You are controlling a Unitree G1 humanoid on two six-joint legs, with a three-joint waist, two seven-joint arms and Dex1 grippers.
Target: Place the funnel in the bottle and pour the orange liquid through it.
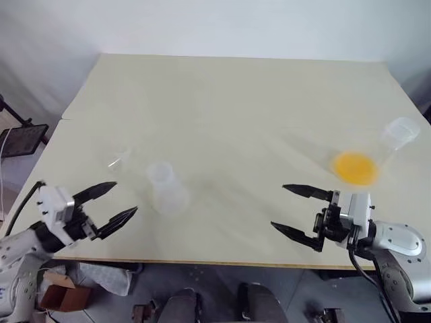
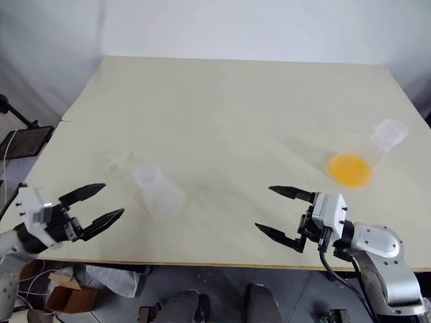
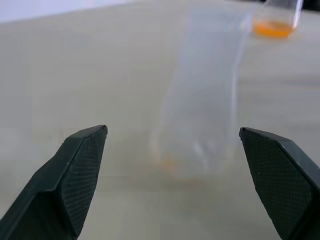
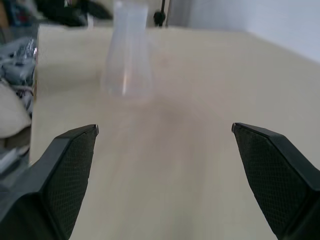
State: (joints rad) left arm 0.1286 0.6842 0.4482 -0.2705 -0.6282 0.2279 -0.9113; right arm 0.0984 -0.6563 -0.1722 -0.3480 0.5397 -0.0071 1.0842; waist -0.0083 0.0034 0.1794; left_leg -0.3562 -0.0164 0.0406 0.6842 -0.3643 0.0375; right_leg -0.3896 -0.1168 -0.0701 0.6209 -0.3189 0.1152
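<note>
The table [image 1: 236,108] looks matt and smooth. The bottle [image 1: 166,190] is milky, frosted plastic; the black fingers [image 3: 75,175] show a fine textured grid.

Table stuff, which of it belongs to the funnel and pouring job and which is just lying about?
For the job:
- funnel, lying on the table
- bottle, upright, empty
- orange liquid in the clearer flask
- left gripper and right gripper, both open

Lying about:
- cardboard box on the floor
- black stand beside the table

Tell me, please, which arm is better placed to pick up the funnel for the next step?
Left, probably. The funnel lies just beyond the open left gripper, beside the bottle; the right gripper is across the table.
</note>
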